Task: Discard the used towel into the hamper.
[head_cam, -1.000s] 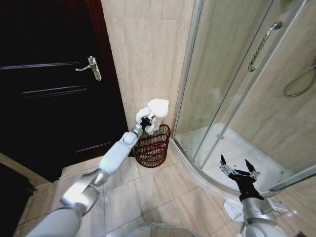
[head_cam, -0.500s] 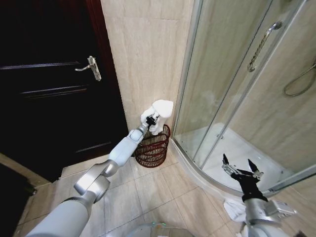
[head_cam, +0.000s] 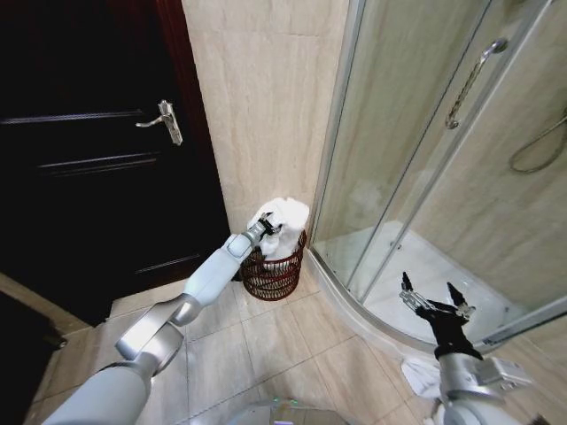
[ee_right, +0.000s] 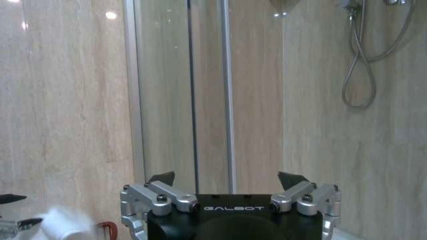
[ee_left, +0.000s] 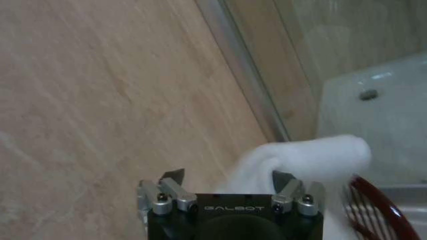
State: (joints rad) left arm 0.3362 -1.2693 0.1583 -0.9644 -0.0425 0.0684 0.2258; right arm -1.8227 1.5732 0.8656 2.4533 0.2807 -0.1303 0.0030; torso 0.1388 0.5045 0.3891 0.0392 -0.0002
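The hamper [head_cam: 273, 268], a dark red wire basket, stands on the floor against the beige wall by the shower corner. The white towel [head_cam: 285, 223] lies bunched on its top, part of it inside the rim. My left gripper [head_cam: 266, 229] hangs at the rim beside the towel. In the left wrist view the left gripper [ee_left: 227, 176] has its fingers spread, the towel [ee_left: 313, 155] drooping just beyond them over the hamper's red rim [ee_left: 377, 205]. My right gripper [head_cam: 434, 298] waits open, low by the shower base, and is seen empty [ee_right: 227, 179] in its own wrist view.
A dark door with a metal handle [head_cam: 164, 120] is left of the hamper. The glass shower enclosure [head_cam: 416, 150] and its raised curved sill [head_cam: 350, 310] lie to the right. A white cloth [head_cam: 416, 376] lies on the tiled floor near my right arm.
My left gripper has come down from above the hamper to its rim. The towel has sunk with it and now rests on the hamper, and the fingers have spread. The right arm barely moved.
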